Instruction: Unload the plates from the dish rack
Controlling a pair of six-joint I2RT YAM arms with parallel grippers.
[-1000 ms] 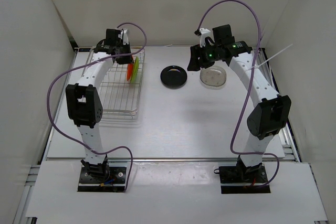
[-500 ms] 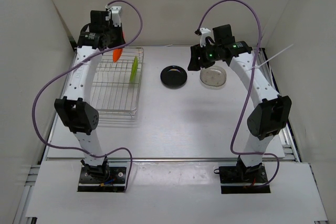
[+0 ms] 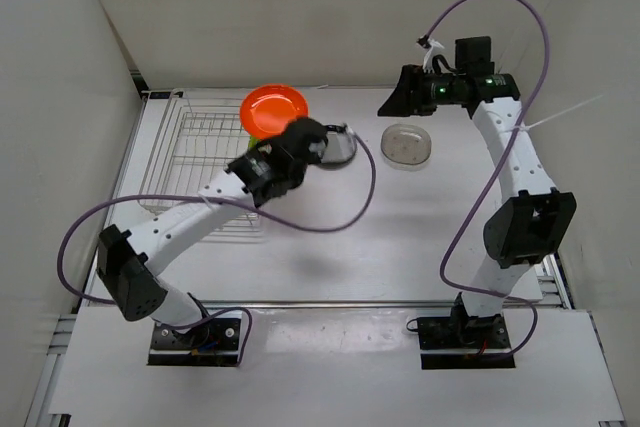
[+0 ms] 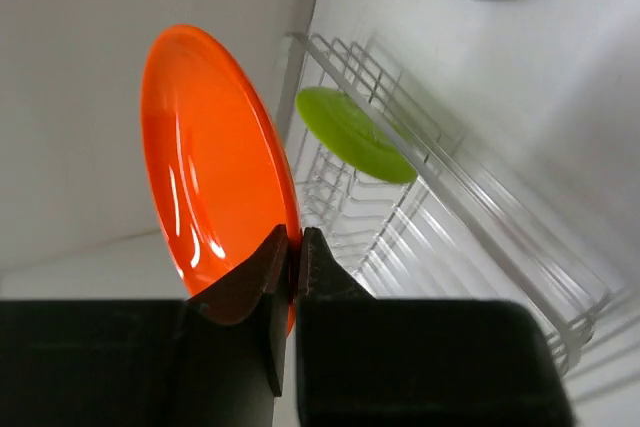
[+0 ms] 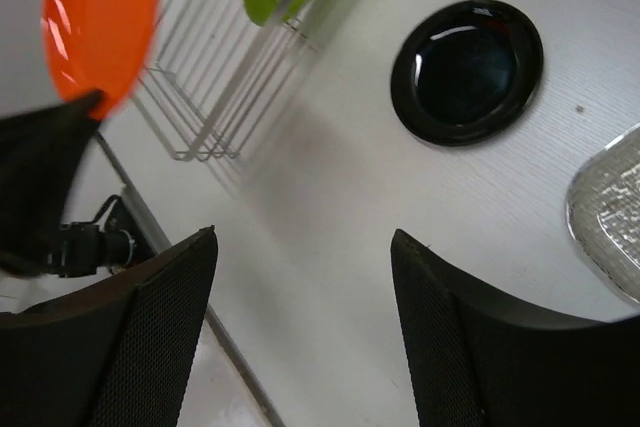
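Orange plate [image 3: 274, 105] hangs above the far right corner of the rack [image 3: 186, 139], pinched at its rim by the closed left hand [image 4: 293, 247], high enough to clear the wires. Green plate [image 4: 355, 135] stands inside. Right hand [image 5: 300, 242] is wide open, empty.

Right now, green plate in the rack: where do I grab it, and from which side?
Take the green plate by its top rim, coming straight down, one finger on each face. It stands on edge and leans in the rack, so likely only that upper edge is free; the lower edge sits among the wires.
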